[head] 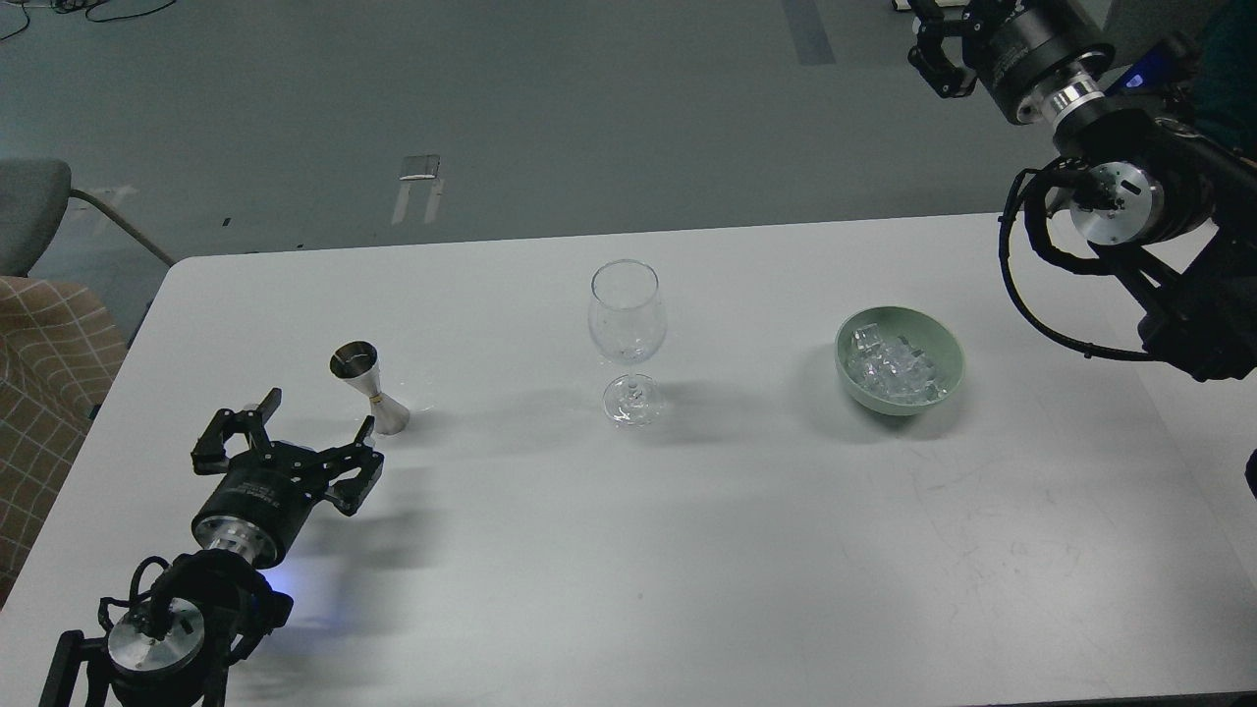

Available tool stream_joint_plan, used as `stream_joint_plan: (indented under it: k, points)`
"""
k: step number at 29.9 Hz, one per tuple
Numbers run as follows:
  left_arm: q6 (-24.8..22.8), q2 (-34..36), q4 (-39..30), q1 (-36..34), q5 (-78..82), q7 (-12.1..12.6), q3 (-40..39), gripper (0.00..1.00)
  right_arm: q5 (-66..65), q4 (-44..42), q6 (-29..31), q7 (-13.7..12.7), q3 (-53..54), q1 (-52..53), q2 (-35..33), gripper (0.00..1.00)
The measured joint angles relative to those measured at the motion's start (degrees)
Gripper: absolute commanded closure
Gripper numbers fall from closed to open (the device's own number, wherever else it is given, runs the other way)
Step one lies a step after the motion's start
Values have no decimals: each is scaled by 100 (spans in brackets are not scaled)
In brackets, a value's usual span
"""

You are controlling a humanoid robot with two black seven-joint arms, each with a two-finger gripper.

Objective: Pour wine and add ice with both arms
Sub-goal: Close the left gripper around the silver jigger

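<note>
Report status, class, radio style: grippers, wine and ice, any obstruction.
Left gripper open beside jigger, empty. Right gripper raised off-table, state unclear. Ice in green bowl; wine glass looks empty. No obstruction.

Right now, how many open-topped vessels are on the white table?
3. Steel hourglass-shaped jigger at left near the left gripper; clear stemmed wine glass in the middle; pale green bowl holding ice cubes at right.

Ice point(896, 367): heap of clear cubes filling green bowl point(951, 346), right of upright empty wine glass point(628, 324); steel jigger point(367, 385) stands left.
</note>
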Motion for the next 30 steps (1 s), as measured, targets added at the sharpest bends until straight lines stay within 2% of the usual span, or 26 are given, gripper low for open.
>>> stream_joint_plan:
  k: [13, 30]
  points:
    - [2, 0, 502, -361, 8, 6, 24, 1, 1, -6, -13, -18, -2, -33, -10, 0]
    - [-96, 0, 1681, -1249, 150, -6, 146, 1, -1, -19, -69, -22, 7, -74, -56, 0]
